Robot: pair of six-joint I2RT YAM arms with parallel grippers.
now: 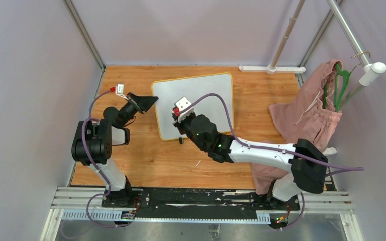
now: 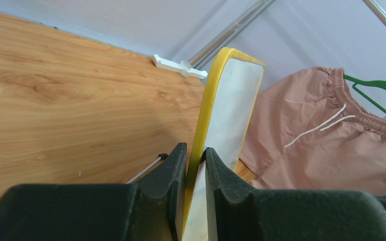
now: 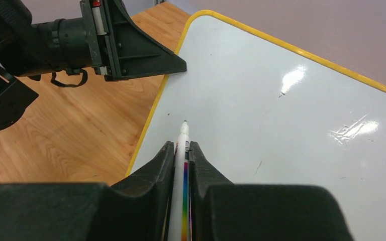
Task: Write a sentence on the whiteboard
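1. My left gripper (image 2: 195, 153) is clenched on the board (image 1: 208, 93). The yellow rim is pinched between both fingers at the board's left edge.
2. From that gripper the board runs ahead and to the right over the table (image 1: 146, 160). The left wrist camera sees it nearly edge-on, with the white face on the right of the rim.
3. My right gripper (image 3: 182, 145) is grasping a marker (image 3: 184, 165). The barrel is white with a rainbow stripe, and it is clamped between the fingers with the tip poking out just past the fingertips.
4. The tip sits over the board's white face, just inside the left rim. The left gripper's fingertips lie ahead of it and to its left, at the rim.
5. I cannot tell whether the tip touches the surface.
6. Ahead and to the right of the marker, the board is glossy, with patches of glare and a few faint scuffs.
7. A pink garment (image 1: 306, 115) on a green hanger (image 1: 339, 85) hangs well off to the right of my right gripper, beyond the board's far-right edge.
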